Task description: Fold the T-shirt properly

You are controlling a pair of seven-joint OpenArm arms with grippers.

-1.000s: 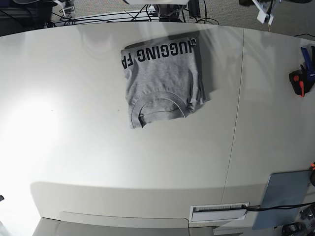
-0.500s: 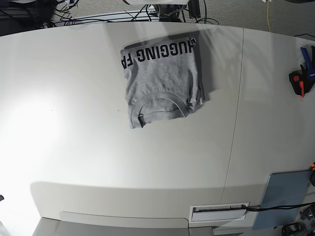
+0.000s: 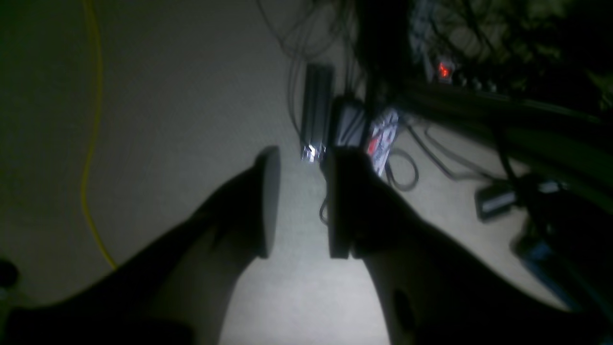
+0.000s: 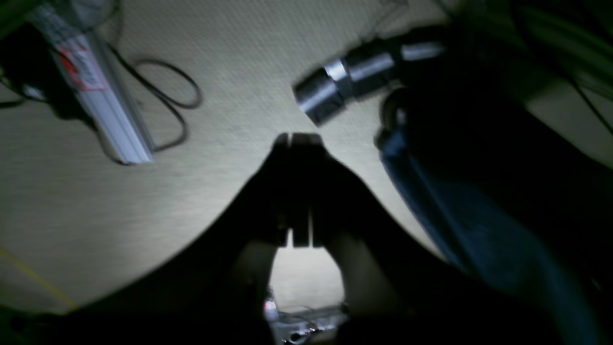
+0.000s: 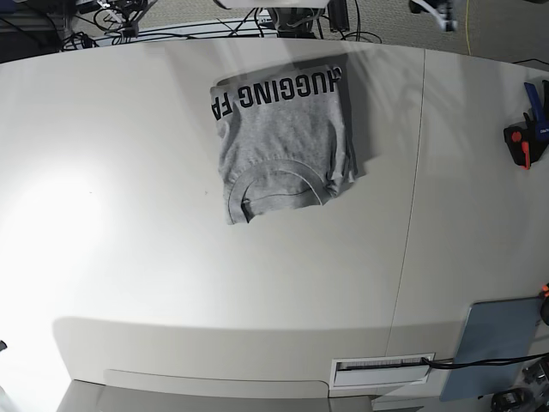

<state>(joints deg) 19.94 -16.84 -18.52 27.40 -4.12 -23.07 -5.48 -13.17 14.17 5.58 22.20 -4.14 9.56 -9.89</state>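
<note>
T-shirt [image 5: 283, 146] lies folded in a grey block on the far middle of the white table [image 5: 154, 283], collar toward us, one sleeve edge poking out on its right side. Across its far edge, black letters read "HUGGING FA" upside down — the rest is folded out of sight. Neither gripper is anywhere near it; both hang out beyond the table, over carpet and cables. Left gripper [image 3: 299, 201] has its jaws parted with a clear gap, gripping nothing. Right gripper [image 4: 297, 189] is pressed closed and empty. Both wrist views are dim and blurred — the labels down there are unreadable.
</note>
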